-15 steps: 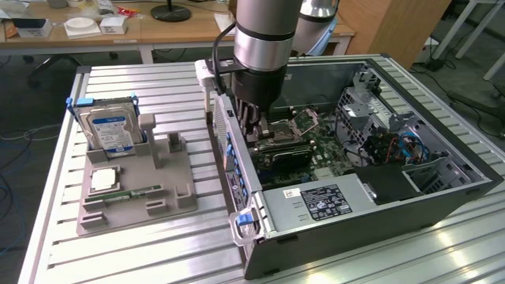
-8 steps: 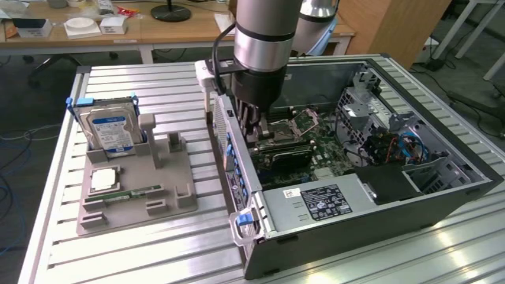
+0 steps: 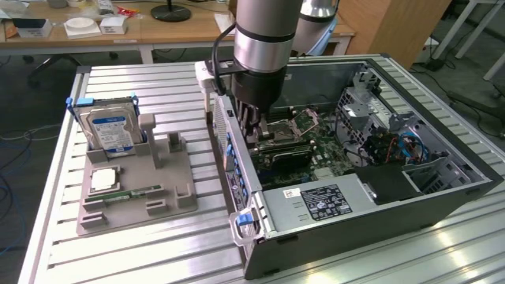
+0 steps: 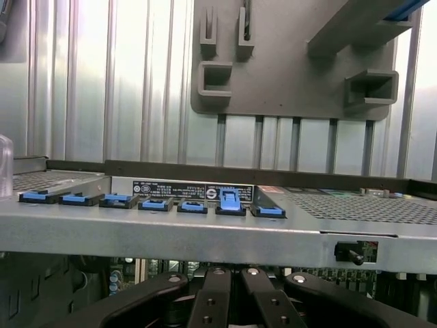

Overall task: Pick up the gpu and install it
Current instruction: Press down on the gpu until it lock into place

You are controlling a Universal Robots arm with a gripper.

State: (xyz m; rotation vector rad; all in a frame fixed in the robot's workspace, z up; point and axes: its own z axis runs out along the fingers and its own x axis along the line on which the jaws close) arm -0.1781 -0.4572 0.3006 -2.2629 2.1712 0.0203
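While your gripper hangs low inside the open case, its dark fingers sit drawn close together, and they hold nothing. You see the gpu lying flat on the motherboard just below them. Beyond the case's blue clips lies the grey holder, with the hard drive upright.

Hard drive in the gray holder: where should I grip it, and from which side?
Pinch its two broad faces near the free top edge, coming straight down. The hard drive stands upright in the gray holder, which covers its base.
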